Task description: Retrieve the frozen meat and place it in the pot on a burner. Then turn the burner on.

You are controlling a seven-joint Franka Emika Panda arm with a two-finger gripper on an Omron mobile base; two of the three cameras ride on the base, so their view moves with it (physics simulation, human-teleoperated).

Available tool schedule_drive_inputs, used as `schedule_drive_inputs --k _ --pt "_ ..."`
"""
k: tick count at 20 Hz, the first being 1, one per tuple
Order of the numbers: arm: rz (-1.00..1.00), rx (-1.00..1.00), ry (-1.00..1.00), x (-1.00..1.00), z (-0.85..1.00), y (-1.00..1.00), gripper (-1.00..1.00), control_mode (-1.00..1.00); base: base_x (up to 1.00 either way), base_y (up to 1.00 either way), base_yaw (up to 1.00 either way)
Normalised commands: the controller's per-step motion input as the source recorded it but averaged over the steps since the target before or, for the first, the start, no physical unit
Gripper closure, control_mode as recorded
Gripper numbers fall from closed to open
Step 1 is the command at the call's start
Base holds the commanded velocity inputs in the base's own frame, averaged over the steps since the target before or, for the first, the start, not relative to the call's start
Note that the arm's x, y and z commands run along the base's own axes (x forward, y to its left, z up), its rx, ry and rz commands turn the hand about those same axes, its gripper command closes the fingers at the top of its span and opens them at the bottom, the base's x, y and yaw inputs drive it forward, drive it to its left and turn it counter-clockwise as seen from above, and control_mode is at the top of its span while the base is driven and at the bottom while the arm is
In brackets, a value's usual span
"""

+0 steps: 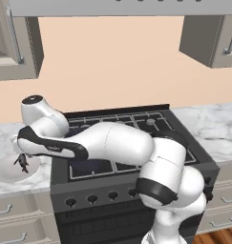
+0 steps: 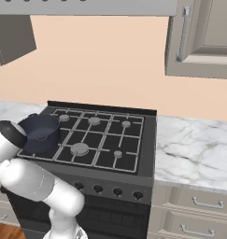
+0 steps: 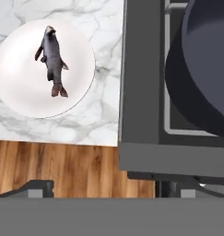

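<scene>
Frozen meat point(image 3: 52, 62) lies on the white plate point(image 3: 21, 94) at ten o'clock, pot point(image 3: 208, 69) at two o'clock on the stove point(image 3: 141, 92). Your claw stands apart, empty. Descend off-centre and the fish-shaped piece may skid across the plate.

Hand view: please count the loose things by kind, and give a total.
Small dark grey fish-shaped piece of frozen meat: 1
White round plate under it: 1
Deep dark blue-grey metal pot on the stove: 1
Total: 3
</scene>
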Motion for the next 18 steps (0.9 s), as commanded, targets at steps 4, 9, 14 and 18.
schedule_drive_inputs --k 4,9,14,18 --pt "0.00 -0.06 0.00 0.25 -0.17 0.35 -1.00 -1.00 0.00 0.00 0.00" --pt "-0.03 -0.09 0.04 0.34 -0.13 0.33 -1.00 -1.00 0.00 0.00 0.00" --pt "-0.05 -0.10 0.06 0.20 -0.04 0.23 -1.00 -1.00 0.00 0.00 0.00" --pt "-0.05 -0.04 0.01 0.24 -0.21 0.34 -1.00 -1.00 0.00 0.00 0.00"
